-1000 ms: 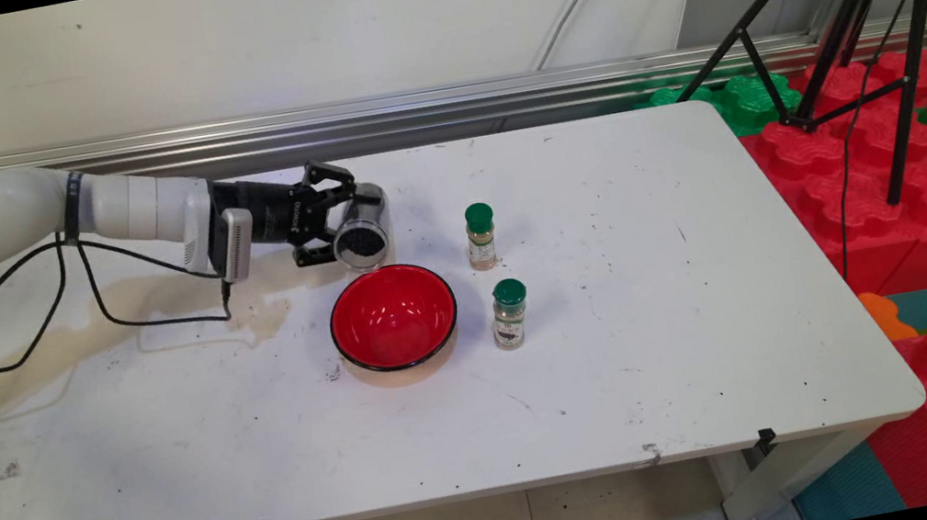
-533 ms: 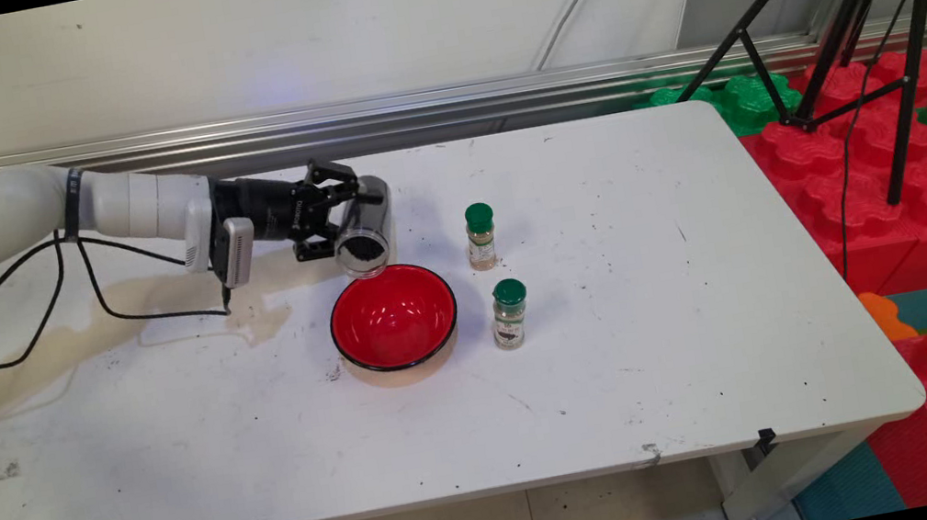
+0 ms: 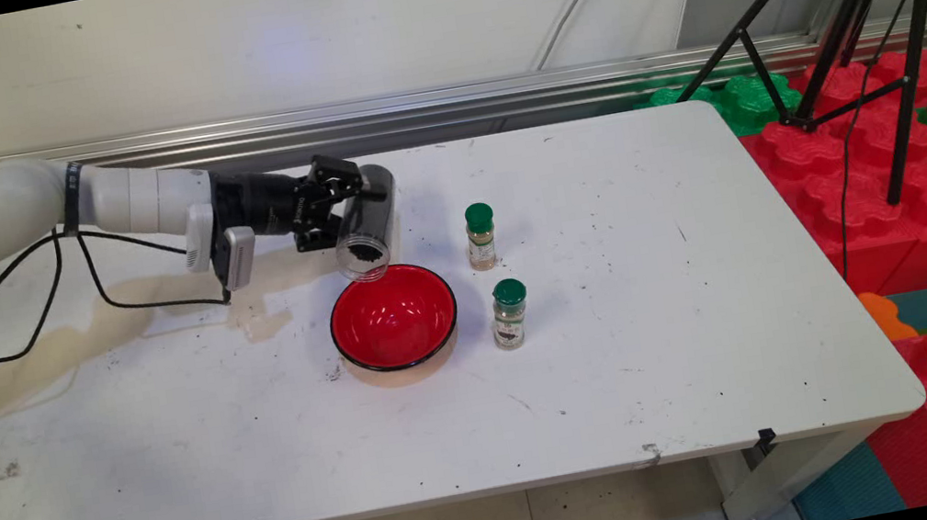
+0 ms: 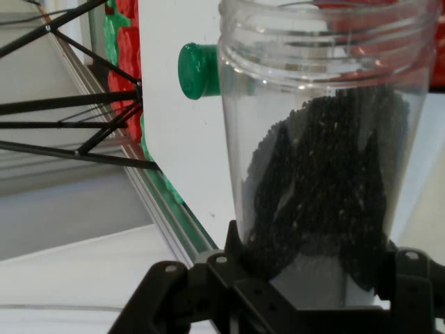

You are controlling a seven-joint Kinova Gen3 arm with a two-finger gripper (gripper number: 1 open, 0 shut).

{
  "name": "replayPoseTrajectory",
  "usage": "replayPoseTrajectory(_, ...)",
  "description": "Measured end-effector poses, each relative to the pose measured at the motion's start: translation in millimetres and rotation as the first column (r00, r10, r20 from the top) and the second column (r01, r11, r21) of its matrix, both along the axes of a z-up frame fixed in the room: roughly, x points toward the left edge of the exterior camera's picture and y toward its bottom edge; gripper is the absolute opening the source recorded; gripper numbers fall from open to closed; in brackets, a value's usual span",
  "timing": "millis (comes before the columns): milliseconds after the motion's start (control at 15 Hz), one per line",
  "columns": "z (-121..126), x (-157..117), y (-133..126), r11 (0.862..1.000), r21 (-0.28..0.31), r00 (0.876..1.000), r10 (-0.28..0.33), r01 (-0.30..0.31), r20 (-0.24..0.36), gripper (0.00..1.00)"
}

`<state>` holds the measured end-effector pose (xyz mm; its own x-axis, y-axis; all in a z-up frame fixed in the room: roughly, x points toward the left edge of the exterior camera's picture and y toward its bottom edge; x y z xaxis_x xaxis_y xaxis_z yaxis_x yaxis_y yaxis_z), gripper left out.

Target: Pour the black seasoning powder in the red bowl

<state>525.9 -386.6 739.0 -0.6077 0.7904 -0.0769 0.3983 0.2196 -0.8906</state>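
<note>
In the main view the tool (image 3: 344,209), left of centre in the frame, was clamped round a clear jar (image 3: 365,222) of dark grains, tipped so that its open mouth hung just above the upper-left rim of the red bowl (image 3: 394,317) on the white table (image 3: 667,311); two green-capped spice bottles (image 3: 480,237) (image 3: 510,314) stood just right of the bowl. No grains showed in the bowl, so this looked like a pour in progress, and a steeper tilt would likely be needed. In the hand view the jar (image 4: 323,146) rose from between the tool's fingers (image 4: 233,254), grains heaped inside, short of its neck, with a green cap (image 4: 198,71) beyond.
</note>
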Motion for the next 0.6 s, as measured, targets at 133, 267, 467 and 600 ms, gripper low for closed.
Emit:
replayPoseTrajectory(133,1.5,-1.0,-0.6,1.000,-0.024,1.000,-0.011,0.011,0.017,0.00)
replayPoseTrajectory(267,2.9,-2.1,-1.2,0.999,-0.047,0.999,-0.021,0.023,0.033,0.00)
replayPoseTrajectory(467,5.6,-4.4,-2.6,0.995,-0.092,0.997,-0.041,0.047,0.064,0.00)
replayPoseTrajectory(600,6.8,-5.5,-3.0,0.992,-0.112,0.996,-0.050,0.059,0.079,0.00)
